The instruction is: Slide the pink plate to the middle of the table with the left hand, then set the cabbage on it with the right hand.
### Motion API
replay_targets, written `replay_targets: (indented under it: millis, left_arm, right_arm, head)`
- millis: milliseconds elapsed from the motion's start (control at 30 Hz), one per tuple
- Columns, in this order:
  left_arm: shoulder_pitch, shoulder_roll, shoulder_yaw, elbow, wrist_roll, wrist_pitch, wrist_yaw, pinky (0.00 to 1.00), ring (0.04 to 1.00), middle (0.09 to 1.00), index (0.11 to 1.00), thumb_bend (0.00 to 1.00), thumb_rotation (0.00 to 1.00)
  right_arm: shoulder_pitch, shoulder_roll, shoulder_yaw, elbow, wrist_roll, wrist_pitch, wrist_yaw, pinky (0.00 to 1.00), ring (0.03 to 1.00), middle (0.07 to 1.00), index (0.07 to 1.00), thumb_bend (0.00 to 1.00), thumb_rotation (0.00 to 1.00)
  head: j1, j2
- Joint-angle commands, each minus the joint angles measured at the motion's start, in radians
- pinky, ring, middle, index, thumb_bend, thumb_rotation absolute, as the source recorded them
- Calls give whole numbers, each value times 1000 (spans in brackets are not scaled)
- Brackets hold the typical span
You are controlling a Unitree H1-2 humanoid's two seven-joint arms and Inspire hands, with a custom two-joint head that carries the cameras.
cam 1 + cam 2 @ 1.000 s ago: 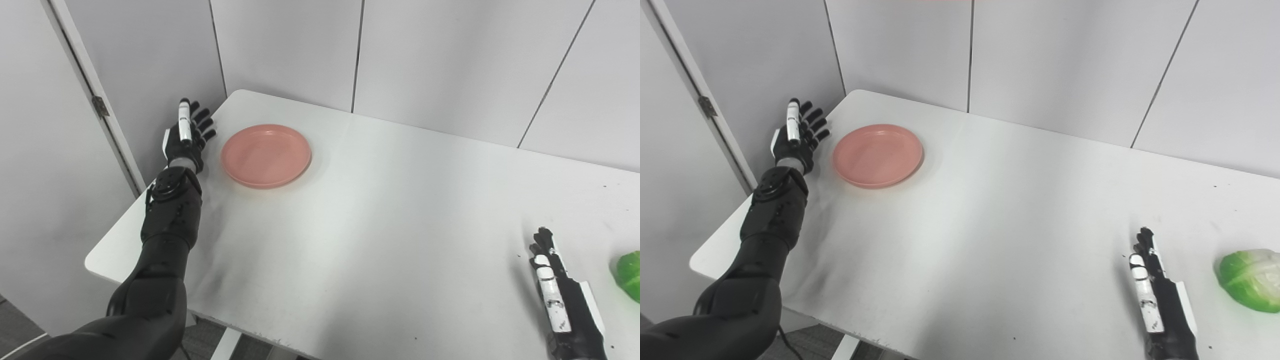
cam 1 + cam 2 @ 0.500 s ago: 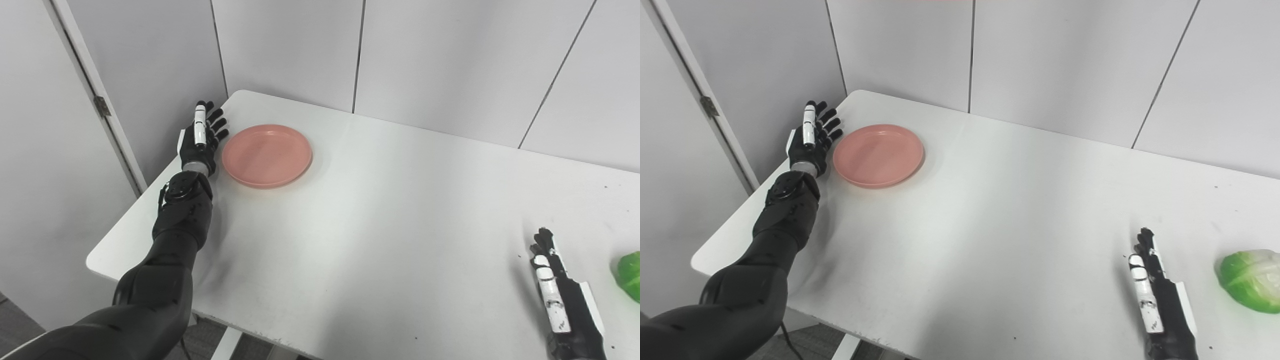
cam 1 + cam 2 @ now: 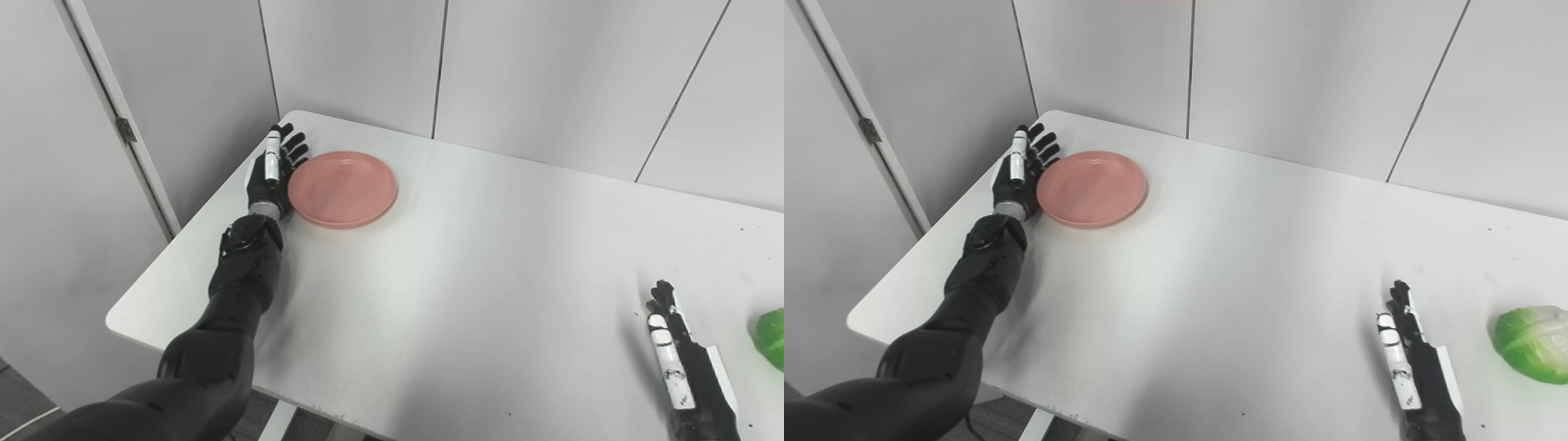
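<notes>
The pink plate [image 3: 343, 188] lies flat on the white table [image 3: 465, 275] near its far left corner. My left hand [image 3: 272, 174] is open with fingers straight, its edge pressed against the plate's left rim. The green cabbage [image 3: 1532, 343] rests at the right side of the table, cut off by the frame edge in the left eye view. My right hand [image 3: 1412, 367] lies open and flat on the table, a short gap to the left of the cabbage and not touching it.
Grey wall panels [image 3: 551, 73] stand directly behind the table's far edge. A door with a hinge [image 3: 125, 130] is beyond the table's left edge. Small dark specks dot the tabletop near the right hand.
My left hand has swept right from beyond the table's left edge onto the table, met the plate's rim and pushed the plate slightly rightward. The right hand and cabbage stayed put.
</notes>
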Motion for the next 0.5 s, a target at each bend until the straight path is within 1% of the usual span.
replay_targets:
  millis: [0, 100, 333, 467]
  left_arm:
    - [34, -21, -14, -3, 8, 58, -7, 863, 873, 865, 866, 451, 1000]
    - [42, -25, -27, -23, 13, 71, -12, 856, 875, 864, 864, 458, 1000]
    - [76, -46, -66, -144, 16, 139, -18, 843, 859, 852, 846, 461, 1000]
    - [88, -58, -84, -187, 21, 167, -20, 843, 851, 848, 843, 462, 1000]
  right_arm:
    - [-14, -3, -1, -10, -3, -33, -7, 993, 979, 988, 993, 160, 1000]
    - [-12, -2, 0, -17, -6, -24, -6, 992, 977, 988, 994, 163, 1000]
    - [-15, 5, -2, -14, 6, -5, 0, 999, 984, 993, 999, 189, 1000]
    - [-15, 7, 1, -19, 4, 5, 2, 1000, 987, 994, 1000, 190, 1000]
  head:
    - [-1, 0]
    - [-5, 1]
    - [-21, 5]
    - [-36, 7]
